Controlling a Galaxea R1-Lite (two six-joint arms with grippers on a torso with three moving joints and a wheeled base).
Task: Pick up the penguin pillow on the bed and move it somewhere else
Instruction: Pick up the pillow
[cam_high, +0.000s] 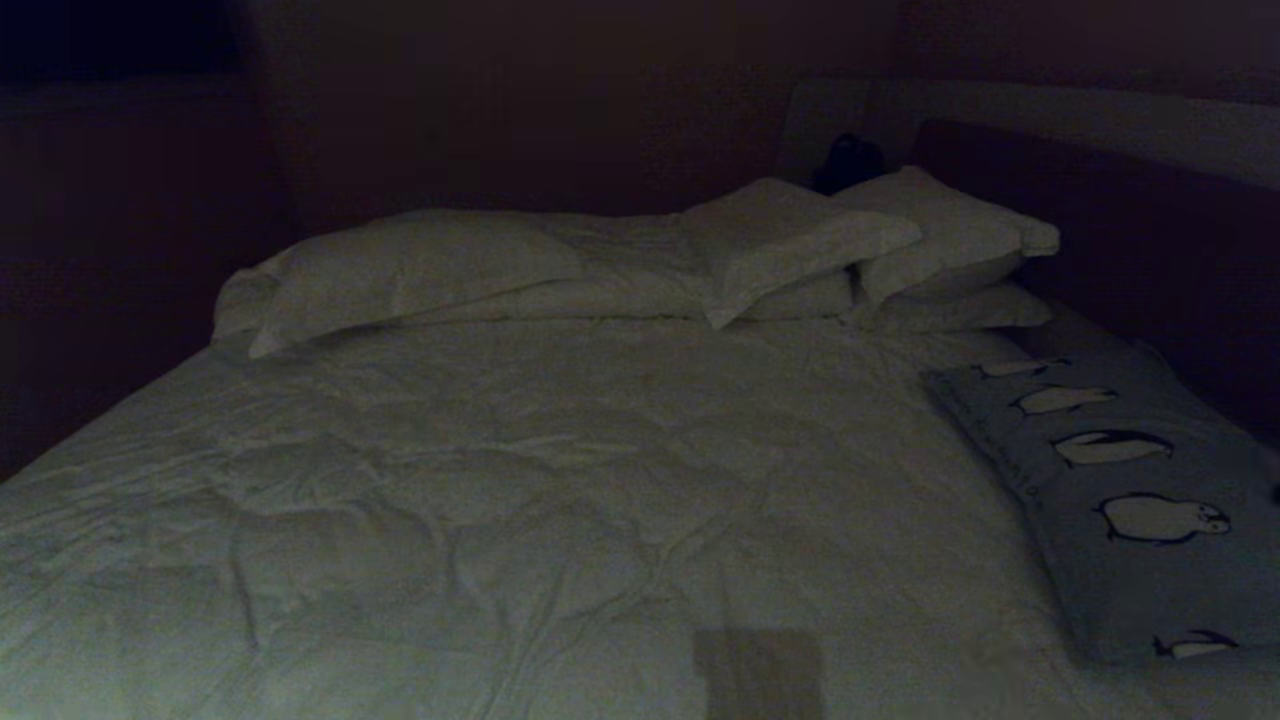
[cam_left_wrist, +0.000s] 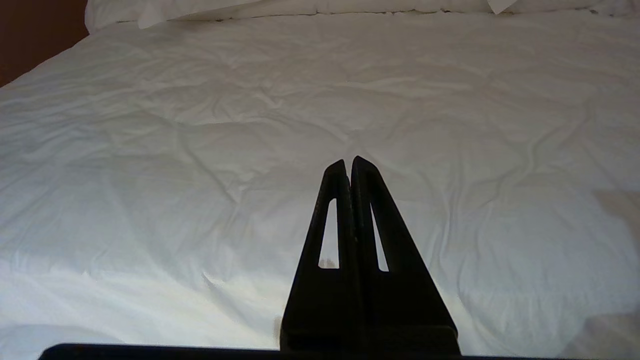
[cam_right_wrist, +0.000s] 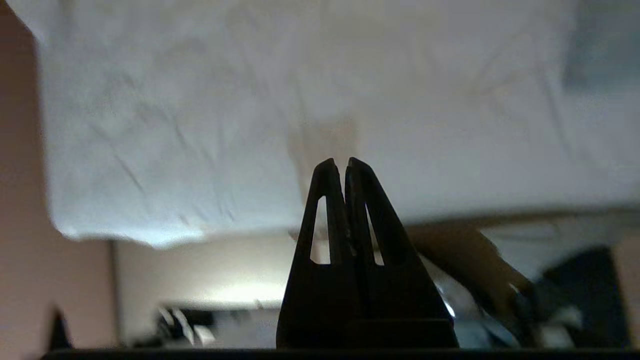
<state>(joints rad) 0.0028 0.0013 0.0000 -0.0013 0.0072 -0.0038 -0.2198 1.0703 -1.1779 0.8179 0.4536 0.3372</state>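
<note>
The penguin pillow (cam_high: 1130, 500), grey-blue with a row of black-and-white penguins, lies flat along the right side of the bed (cam_high: 560, 480), below the headboard end. Neither arm shows in the head view. In the left wrist view my left gripper (cam_left_wrist: 349, 161) is shut and empty, pointing over the wrinkled white duvet (cam_left_wrist: 200, 150). My right gripper (cam_right_wrist: 340, 162) is also shut and holds nothing. It hangs near the duvet's edge (cam_right_wrist: 150, 150) in a blurred picture. A grey-blue patch (cam_right_wrist: 605, 45) past it could be the pillow; I cannot tell.
Plain white pillows (cam_high: 420, 265) (cam_high: 930, 240) are stacked along the far end. A dark headboard (cam_high: 1120, 220) with a pale border runs behind and right of them. A small dark object (cam_high: 848, 160) sits behind the pillows. Blurred room furniture (cam_right_wrist: 575, 285) shows past the bed's edge.
</note>
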